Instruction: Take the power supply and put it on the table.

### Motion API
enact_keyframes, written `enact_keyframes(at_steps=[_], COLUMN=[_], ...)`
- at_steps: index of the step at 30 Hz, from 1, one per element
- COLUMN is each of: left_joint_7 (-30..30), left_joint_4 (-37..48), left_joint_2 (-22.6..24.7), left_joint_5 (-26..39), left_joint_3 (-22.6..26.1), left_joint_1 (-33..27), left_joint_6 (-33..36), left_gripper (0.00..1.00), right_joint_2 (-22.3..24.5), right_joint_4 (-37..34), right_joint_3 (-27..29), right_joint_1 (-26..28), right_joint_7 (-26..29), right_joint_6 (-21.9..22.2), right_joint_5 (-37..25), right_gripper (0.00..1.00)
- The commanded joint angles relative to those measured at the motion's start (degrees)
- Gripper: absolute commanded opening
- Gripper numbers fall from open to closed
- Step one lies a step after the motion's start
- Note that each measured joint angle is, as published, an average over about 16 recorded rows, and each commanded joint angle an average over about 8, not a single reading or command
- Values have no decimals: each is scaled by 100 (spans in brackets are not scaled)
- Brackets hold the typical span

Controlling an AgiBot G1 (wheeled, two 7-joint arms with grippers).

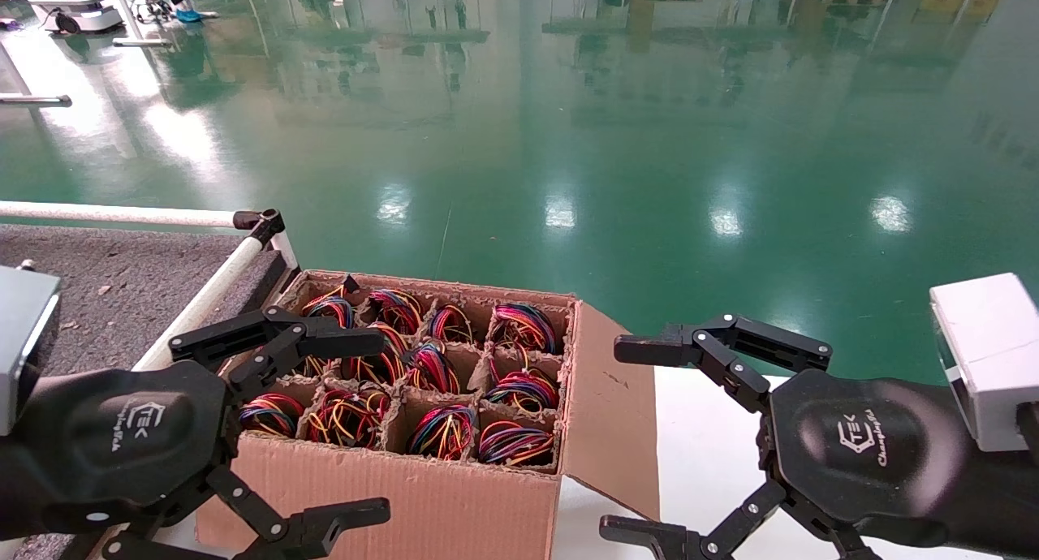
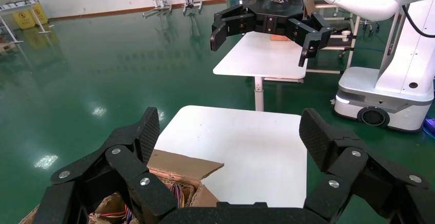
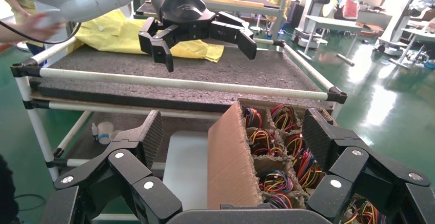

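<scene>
Closest to the head camera was the left gripper (image 1: 325,426), jaws spread wide and holding nothing, hanging over the 9 o'clock side of the cardboard box (image 1: 454,495). The right gripper (image 1: 641,438) was just as wide open and just as empty, out past the box's 3 o'clock flap over the white tabletop (image 1: 706,463).

So this looked like the very start: nothing picked yet, both arms hovering. My guess was the left arm had the job, since it sat nearest the cells and the table (image 1: 97,276), that dark speckled felt surface with the white rail (image 1: 207,296), lay at about 10 o'clock from the box. The next move would call for dropping straight down into one cell and closing on a unit without snagging the dividers.

As for the power supply (image 1: 442,430), each cell showed a coiled bundle of red, yellow, orange and blue wires on top. The metal bodies were hidden underneath, so I couldn't tell how they sat. Wires look floppy, so gripping only those seemed risky.
</scene>
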Motion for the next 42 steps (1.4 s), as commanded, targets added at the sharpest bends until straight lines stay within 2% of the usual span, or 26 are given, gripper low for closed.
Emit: enact_keyframes(at_steps=[1,4,5,7,42], left_joint_7=[0,0,0,0,4], left_joint_4=[0,0,0,0,26], left_joint_2=[0,0,0,0,49], left_joint_5=[0,0,0,0,140], left_joint_3=[0,0,0,0,64], left_joint_1=[0,0,0,0,-21], left_joint_6=[0,0,0,0,-61], left_gripper=[100,100,100,100,100], right_joint_2=[0,0,0,0,0], right_joint_4=[0,0,0,0,-2], right_joint_3=[0,0,0,0,-1], right_joint_1=[0,0,0,0,1], right_joint_7=[0,0,0,0,-1], right_joint_6=[0,0,0,0,0], right_joint_5=[0,0,0,0,0], right_gripper=[32,20,7,0,0])
